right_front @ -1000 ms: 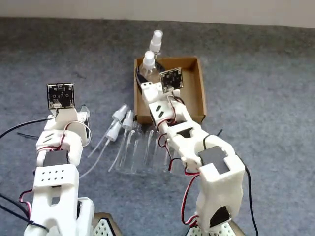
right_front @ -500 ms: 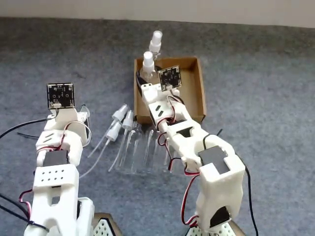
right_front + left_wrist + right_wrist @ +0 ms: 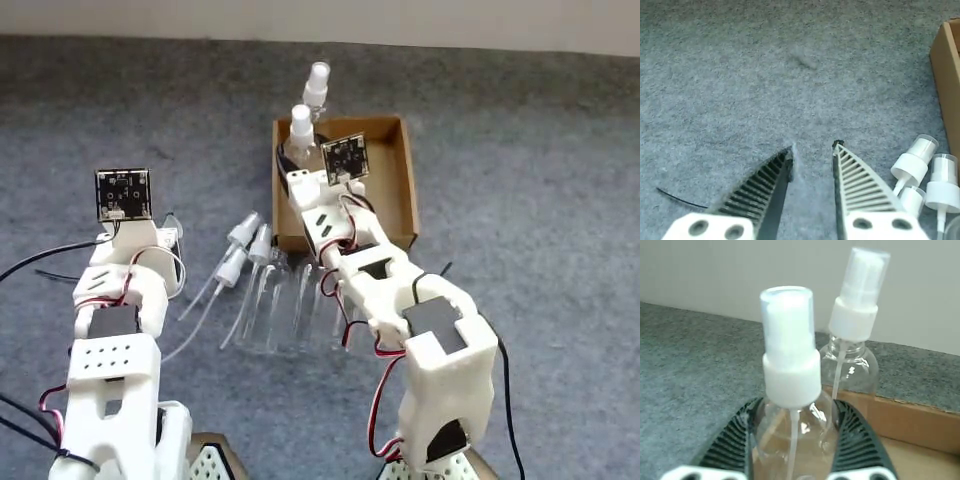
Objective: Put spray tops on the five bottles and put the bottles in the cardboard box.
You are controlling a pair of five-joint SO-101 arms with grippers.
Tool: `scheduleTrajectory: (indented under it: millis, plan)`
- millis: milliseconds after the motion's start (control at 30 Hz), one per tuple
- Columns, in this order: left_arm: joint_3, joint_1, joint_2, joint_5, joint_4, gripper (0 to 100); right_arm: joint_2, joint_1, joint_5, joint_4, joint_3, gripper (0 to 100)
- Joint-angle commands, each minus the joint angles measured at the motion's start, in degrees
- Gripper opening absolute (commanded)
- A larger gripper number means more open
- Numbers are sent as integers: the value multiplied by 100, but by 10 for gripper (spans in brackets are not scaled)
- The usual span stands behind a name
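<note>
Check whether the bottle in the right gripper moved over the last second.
Yes, slightly: the bottle in the right gripper shifted toward the left wall of the cardboard box.

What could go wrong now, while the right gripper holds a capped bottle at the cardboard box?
1. The held bottle in the right gripper sits very near the standing capped bottle; lowering it may tip that one over.
2. It hangs near a wall of the cardboard box, so its base may catch the rim and slip out.
</note>
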Motion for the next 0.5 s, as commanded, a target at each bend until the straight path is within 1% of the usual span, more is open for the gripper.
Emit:
scheduleTrajectory:
  millis: [0, 133, 467]
  plan:
    - [-31, 92, -22, 44, -105, 127, -101, -48, 53, 48, -268, 49]
    - [-31, 92, -22, 44, -105, 127, -110, -48, 53, 48, -268, 98]
    - [-31, 92, -22, 44, -105, 127, -119, -48, 53, 48, -268, 102]
